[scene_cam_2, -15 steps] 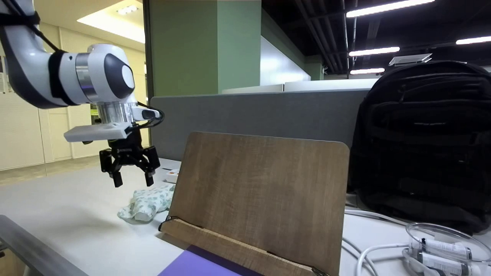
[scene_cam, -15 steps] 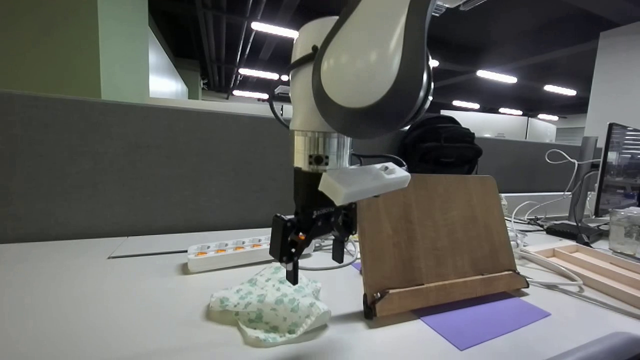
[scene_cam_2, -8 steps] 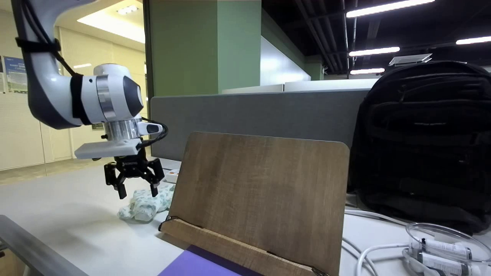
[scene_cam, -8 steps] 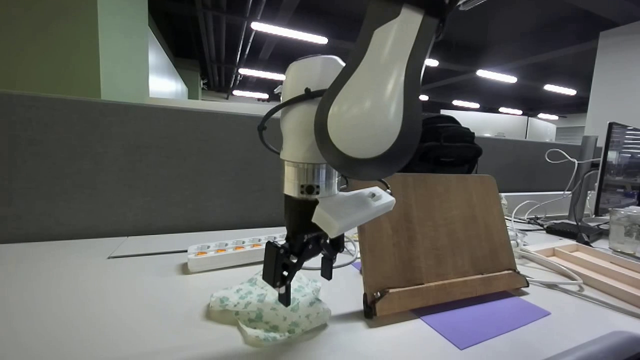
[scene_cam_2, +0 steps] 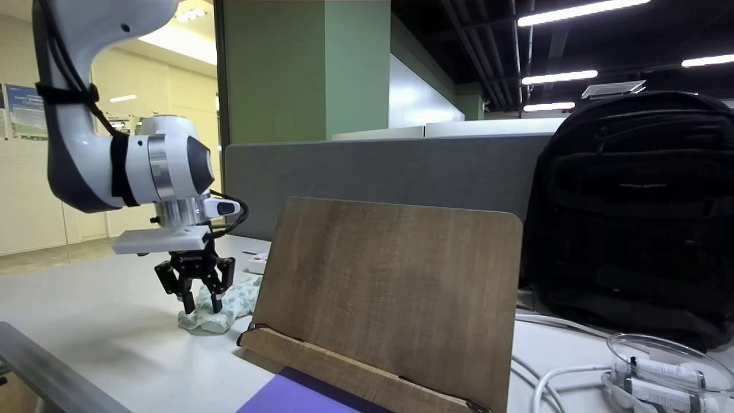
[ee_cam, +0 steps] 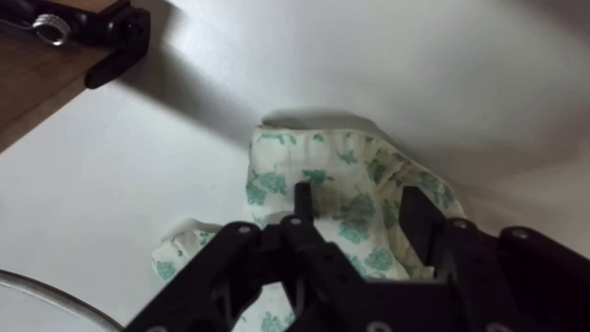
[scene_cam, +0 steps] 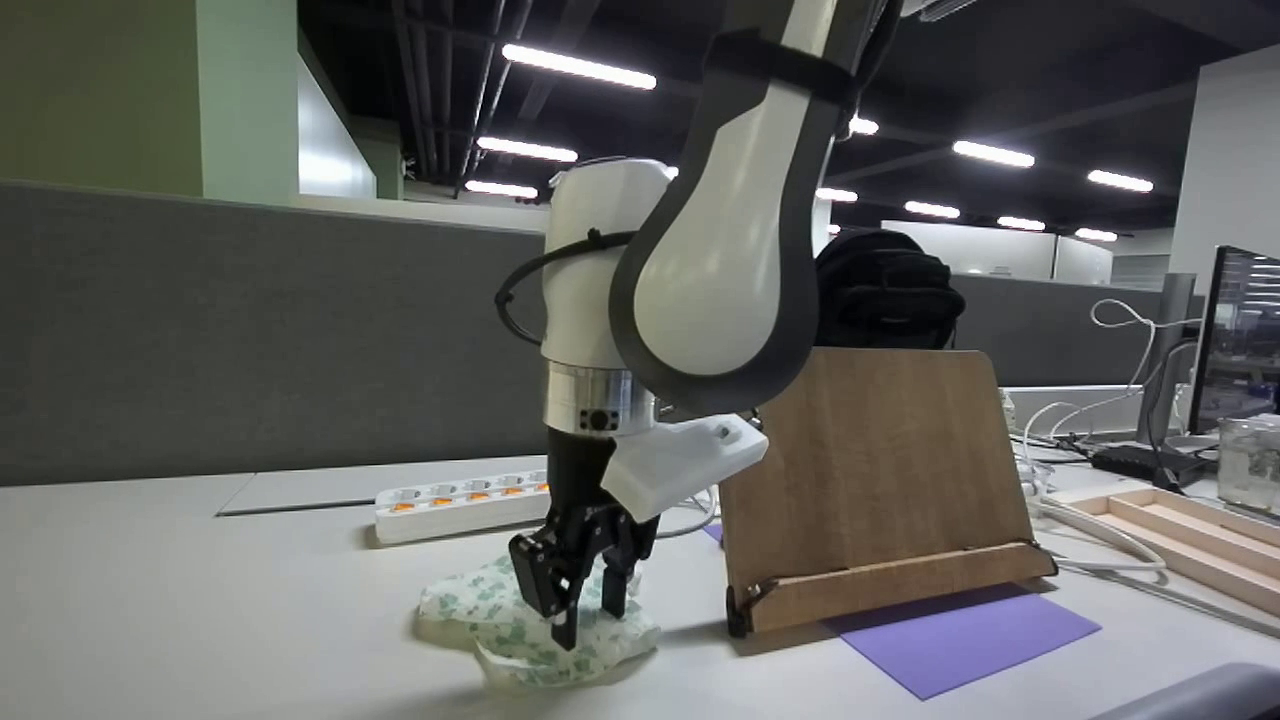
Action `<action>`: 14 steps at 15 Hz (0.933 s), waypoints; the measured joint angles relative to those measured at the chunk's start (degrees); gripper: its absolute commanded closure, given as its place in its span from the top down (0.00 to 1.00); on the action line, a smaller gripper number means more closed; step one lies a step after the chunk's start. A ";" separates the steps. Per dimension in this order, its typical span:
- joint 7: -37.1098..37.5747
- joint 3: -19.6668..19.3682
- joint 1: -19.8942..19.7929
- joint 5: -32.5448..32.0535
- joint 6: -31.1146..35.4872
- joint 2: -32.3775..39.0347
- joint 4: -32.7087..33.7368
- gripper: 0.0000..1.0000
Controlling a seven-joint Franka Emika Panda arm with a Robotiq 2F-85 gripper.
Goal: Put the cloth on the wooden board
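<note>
The cloth, white with green flowers, lies crumpled on the table in both exterior views [scene_cam: 480, 610] [scene_cam_2: 241, 298] and fills the middle of the wrist view [ee_cam: 322, 147]. The brown wooden board [scene_cam: 880, 460] leans on its stand beside the cloth, with a ledge along its bottom; it also shows in an exterior view [scene_cam_2: 390, 298] and at the wrist view's corner [ee_cam: 37, 83]. My gripper [scene_cam: 589, 628] points down over the cloth, its fingers [scene_cam_2: 203, 310] partly apart. In the wrist view the fingertips [ee_cam: 357, 191] stand over the cloth with a gap between them; whether they touch it I cannot tell.
A white power strip [scene_cam: 440, 515] lies behind the cloth. A purple sheet [scene_cam: 970, 640] lies under the board. A wooden tray [scene_cam: 1190, 540], cables [scene_cam: 1100, 560], a black backpack [scene_cam_2: 631, 218] and a clear round container [scene_cam_2: 671, 373] are around the board. A grey partition [scene_cam: 280, 340] stands behind.
My gripper has come down from above the cloth to the cloth's level. Its fingers have drawn closer together. The cloth and the board look nearly unchanged.
</note>
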 measured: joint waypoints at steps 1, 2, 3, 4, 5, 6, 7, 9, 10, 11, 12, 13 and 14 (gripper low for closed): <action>0.00 -0.61 0.40 0.00 0.00 0.12 0.13 0.17; 0.00 -1.27 0.81 0.00 0.00 0.14 0.20 0.11; 0.00 -1.82 1.09 0.00 0.00 0.14 0.24 0.05; 0.00 -2.24 1.26 0.02 0.00 0.14 0.25 0.01; 0.00 -2.59 1.36 0.04 0.00 0.14 0.26 0.00; 0.00 -2.83 1.39 0.05 0.00 0.14 0.27 0.00; 0.00 -2.94 1.38 0.15 0.00 0.13 0.28 0.00; 0.00 -2.88 1.37 0.60 0.00 -0.06 0.33 0.00; -0.04 -2.71 1.37 1.09 0.00 -0.33 0.44 0.00; -0.04 -2.52 1.37 1.47 -0.06 -0.73 0.67 0.00; -0.16 -2.07 1.23 2.50 -0.34 -1.33 0.97 0.00; -0.42 -1.24 0.83 4.11 -0.96 -2.23 1.37 0.00; -0.73 -0.46 0.43 5.73 -1.92 -3.39 1.97 0.00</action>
